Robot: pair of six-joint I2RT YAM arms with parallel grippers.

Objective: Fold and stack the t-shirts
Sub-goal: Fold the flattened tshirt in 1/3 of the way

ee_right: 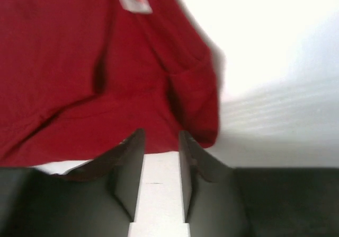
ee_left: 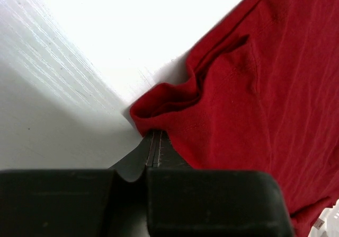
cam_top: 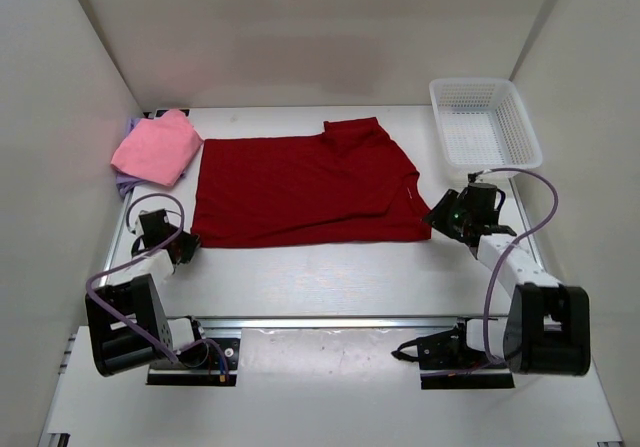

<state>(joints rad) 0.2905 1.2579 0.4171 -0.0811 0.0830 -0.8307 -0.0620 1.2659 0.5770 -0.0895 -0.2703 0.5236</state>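
The dark red t-shirt [cam_top: 300, 187] lies folded lengthwise in the middle of the table. The pink t-shirt [cam_top: 155, 147] lies folded at the far left on top of the lavender t-shirt [cam_top: 124, 181], which only peeks out beneath it. My left gripper [cam_top: 186, 243] is at the red shirt's near left corner; in the left wrist view it [ee_left: 153, 135] is shut, with the bunched corner of the red shirt [ee_left: 238, 104] at its tips. My right gripper [cam_top: 440, 217] is at the near right corner; it [ee_right: 161, 137] is open, its tips at the hem of the red shirt [ee_right: 79, 88] and bare table between the fingers.
A white lattice basket [cam_top: 485, 122] stands at the back right, just beyond the right arm. White walls close in the table on the left, back and right. A metal rail [cam_top: 330, 322] runs along the near edge by the arm bases.
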